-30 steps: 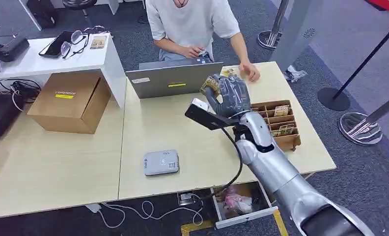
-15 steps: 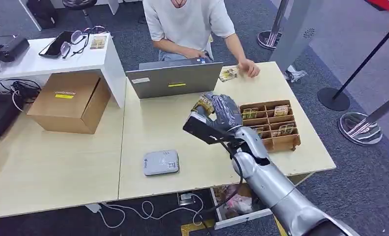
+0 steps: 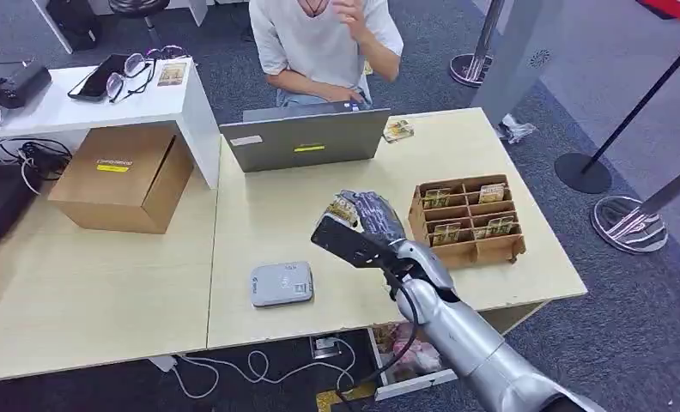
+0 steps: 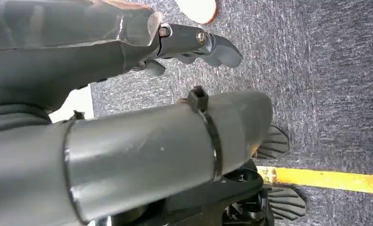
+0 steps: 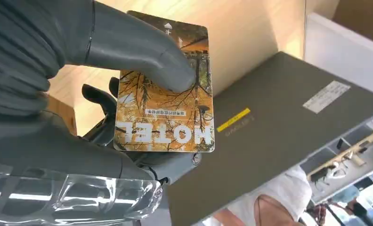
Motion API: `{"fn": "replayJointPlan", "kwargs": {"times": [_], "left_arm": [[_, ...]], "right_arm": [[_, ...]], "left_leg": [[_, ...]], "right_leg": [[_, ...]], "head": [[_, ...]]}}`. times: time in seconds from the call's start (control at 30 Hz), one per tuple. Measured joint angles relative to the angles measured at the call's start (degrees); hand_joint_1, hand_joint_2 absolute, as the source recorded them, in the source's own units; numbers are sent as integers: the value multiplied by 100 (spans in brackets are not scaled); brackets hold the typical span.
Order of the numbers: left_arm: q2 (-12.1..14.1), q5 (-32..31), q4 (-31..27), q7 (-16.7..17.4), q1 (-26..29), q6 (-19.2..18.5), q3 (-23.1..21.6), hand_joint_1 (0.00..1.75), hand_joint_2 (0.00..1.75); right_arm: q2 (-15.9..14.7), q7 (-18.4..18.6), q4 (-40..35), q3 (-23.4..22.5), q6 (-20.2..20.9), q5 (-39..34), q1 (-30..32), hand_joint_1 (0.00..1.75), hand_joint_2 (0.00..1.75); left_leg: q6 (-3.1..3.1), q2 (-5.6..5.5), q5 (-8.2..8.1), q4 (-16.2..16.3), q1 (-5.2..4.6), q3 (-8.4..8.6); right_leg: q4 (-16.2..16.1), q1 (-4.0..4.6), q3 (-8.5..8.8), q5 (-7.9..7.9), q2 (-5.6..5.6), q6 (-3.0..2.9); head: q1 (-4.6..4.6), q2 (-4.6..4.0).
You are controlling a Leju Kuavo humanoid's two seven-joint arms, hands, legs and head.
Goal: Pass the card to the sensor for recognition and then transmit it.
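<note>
At centre frame of the head view, right hand (image 3: 373, 216) hovering above the tabletop (image 3: 130, 283), gripping the card (image 3: 345, 209). Sensor (image 3: 282, 284) lying flat at lower left of the hand, well apart from it. Best done by carrying the card down and leftward, face held level over the sensor's top, brought close without pressing. Open tabletop between hand and sensor, so a free path. Wooden card rack (image 3: 467, 219) just right of the hand, laptop (image 3: 305, 139) above; worth staying off both. Front edge of the tabletop close below the sensor, so no overshoot toward the bottom of the frame. Person (image 3: 324, 39) seated at top centre, beyond the laptop.

In the left wrist view, left hand (image 4: 194, 42) at upper centre over grey carpet, holding nothing, fingers apart.

In the right wrist view, card at centre, pinched under the thumb (image 5: 142, 52) against the darker fingers, "HOTEL" print showing; laptop lid behind at right.
</note>
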Motion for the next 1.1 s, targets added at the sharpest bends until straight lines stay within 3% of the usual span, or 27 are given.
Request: {"fn": "replayJointPlan", "kwargs": {"times": [0.4,0.77,0.97,1.1], "left_arm": [[2,0,0,50,-4,-31,2,0,0],[7,-2,0,96,-12,-42,2,0,0],[9,4,0,146,-39,-7,2,0,0],[9,15,0,170,-61,9,2,0,0]], "right_arm": [[175,20,181,301,240,-181,16,175,175],[513,-61,581,752,415,-341,-103,175,175],[662,-161,793,1023,319,-369,-206,175,175],[745,-125,992,1169,48,-260,-309,175,175]], "left_leg": [[-1,0,0,0,1,0],[-1,0,1,0,1,0],[-1,0,1,0,1,0],[-1,0,1,0,1,0]], "right_leg": [[1,0,0,0,0,0],[1,0,0,0,1,0],[1,1,0,0,1,0],[1,1,0,0,1,0]], "head": [[-2,0],[-2,0],[0,0],[-2,0]]}}
